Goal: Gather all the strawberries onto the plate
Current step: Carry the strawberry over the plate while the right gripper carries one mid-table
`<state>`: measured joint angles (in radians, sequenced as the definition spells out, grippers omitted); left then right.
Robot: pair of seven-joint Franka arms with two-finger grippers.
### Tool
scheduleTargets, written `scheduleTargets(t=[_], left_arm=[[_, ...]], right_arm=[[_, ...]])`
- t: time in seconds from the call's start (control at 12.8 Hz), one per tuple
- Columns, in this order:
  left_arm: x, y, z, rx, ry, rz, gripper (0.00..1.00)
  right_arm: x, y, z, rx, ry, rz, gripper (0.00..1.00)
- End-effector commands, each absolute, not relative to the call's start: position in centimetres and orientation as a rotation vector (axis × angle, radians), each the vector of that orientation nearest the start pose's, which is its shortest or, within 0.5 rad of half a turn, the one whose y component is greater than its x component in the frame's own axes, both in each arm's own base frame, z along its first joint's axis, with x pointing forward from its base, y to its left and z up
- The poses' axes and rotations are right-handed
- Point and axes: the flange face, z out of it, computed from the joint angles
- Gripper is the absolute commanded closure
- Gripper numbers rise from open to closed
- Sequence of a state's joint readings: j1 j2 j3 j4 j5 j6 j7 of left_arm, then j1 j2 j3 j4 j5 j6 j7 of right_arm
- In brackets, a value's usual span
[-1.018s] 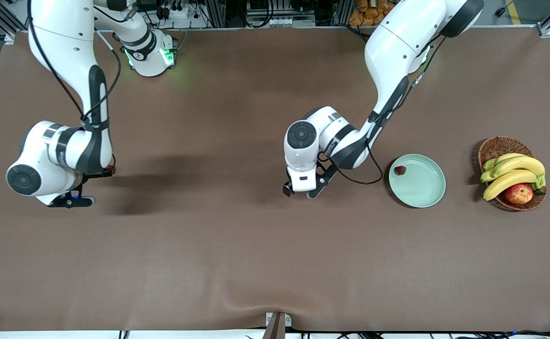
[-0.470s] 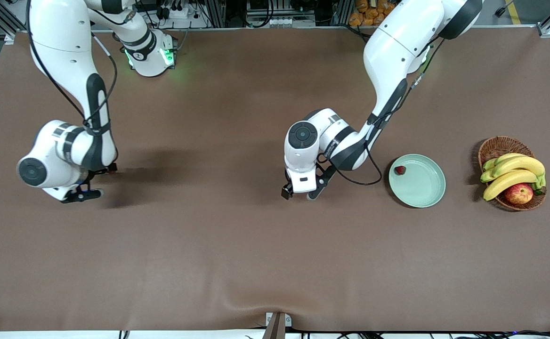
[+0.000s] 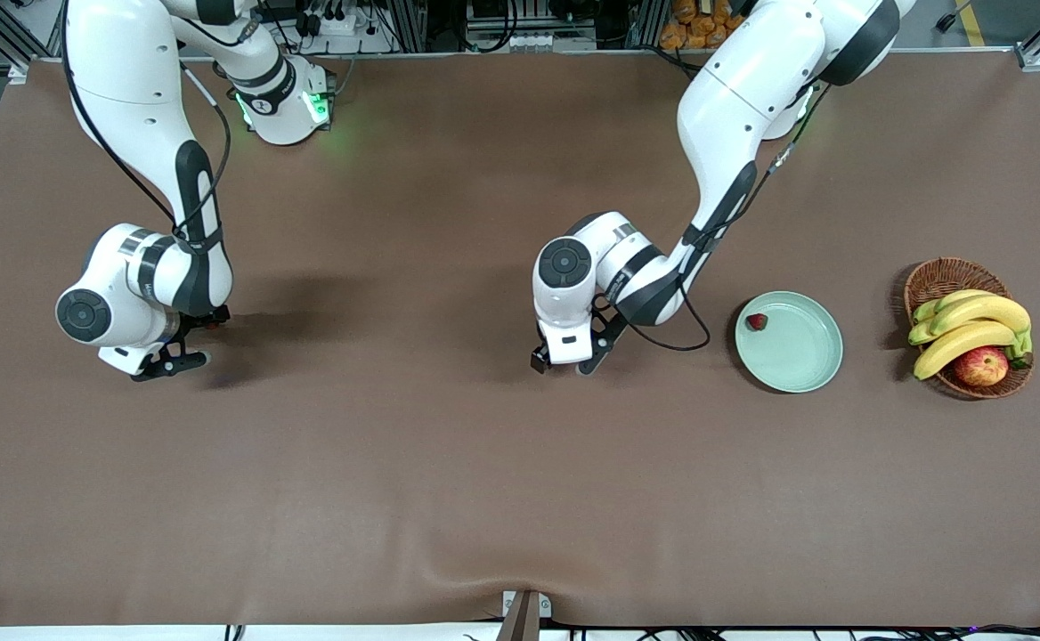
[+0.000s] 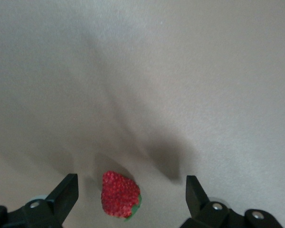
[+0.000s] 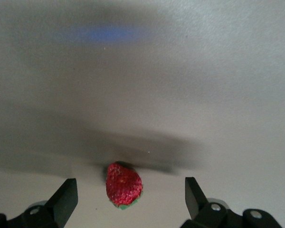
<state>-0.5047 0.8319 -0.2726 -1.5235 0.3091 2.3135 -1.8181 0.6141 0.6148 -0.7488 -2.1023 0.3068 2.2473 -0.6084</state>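
No readable text, label, brand, number or sign appears in any view. The dark bands on the two robot arms (image 3: pixel 641 271) carry small pale markings, but these are too small to make out as words. The brown table (image 3: pixel 449 481), the plate (image 3: pixel 796 352) and the basket (image 3: pixel 938 276) carry no writing.
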Motion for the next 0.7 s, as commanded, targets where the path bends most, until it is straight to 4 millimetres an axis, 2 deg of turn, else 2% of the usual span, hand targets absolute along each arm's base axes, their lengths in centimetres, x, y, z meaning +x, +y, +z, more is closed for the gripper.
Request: scheduleTargets(t=[0.0,0.23,0.31,0.47,0.55,0.63], left_arm=[[52.7,-47.6,17.2,-2.801,-1.394,-0.074,0.16],[52.5,-47.5,16.5,-2.795,-1.388,-0.068,0.71],[52.4,-47.6,16.2,-2.794,-1.382,-0.063,0.86],[52.3,-47.5,15.8,-2.8,-1.35,-0.082,1.0],[52.1,-47.4,15.7,-2.8,-1.339,-0.083,1.0],[52.2,-47.3,16.1,-2.799,-1.341,-0.088,1.0]], right_arm=[[53.1,-7.6,17.2,-3.13,-0.43,0.485,0.0],[52.6,-7.7,16.8,-3.122,-0.42,0.499,0.0],[52.6,-7.7,16.8,-3.122,-0.42,0.499,0.03],[52.6,-7.7,16.8,-3.121,-0.419,0.501,0.64],[52.6,-7.8,16.8,-3.12,-0.417,0.503,0.78],[52.6,-7.9,16.8,-3.12,-0.412,0.5,0.83]])
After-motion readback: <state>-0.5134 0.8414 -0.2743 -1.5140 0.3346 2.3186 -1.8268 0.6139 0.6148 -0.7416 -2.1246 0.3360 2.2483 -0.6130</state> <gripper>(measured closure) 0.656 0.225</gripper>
